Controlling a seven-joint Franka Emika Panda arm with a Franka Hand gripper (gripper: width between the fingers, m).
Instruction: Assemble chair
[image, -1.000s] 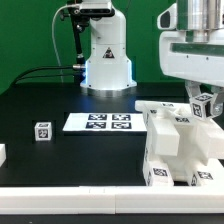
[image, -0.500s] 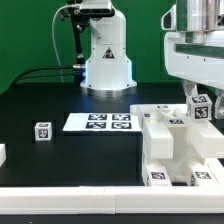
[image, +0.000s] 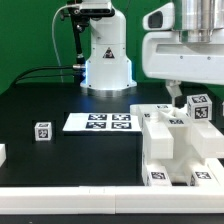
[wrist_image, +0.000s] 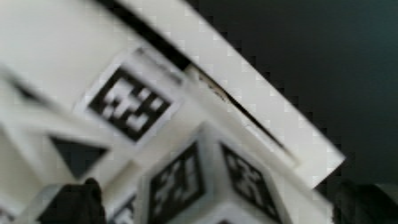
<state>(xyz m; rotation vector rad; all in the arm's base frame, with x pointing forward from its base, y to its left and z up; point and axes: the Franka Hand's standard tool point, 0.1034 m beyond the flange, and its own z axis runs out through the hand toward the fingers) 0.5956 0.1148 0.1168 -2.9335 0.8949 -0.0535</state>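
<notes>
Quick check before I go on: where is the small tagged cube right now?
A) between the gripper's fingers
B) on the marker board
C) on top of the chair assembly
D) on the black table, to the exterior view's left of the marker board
D: the small tagged cube stands alone on the black table, apart from the marker board and on the exterior view's left of it.

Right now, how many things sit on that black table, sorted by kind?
Chair structure: 1
Cube: 1
Marker board: 1
White block, cut off at the exterior view's left edge: 1
Total: 4
</notes>
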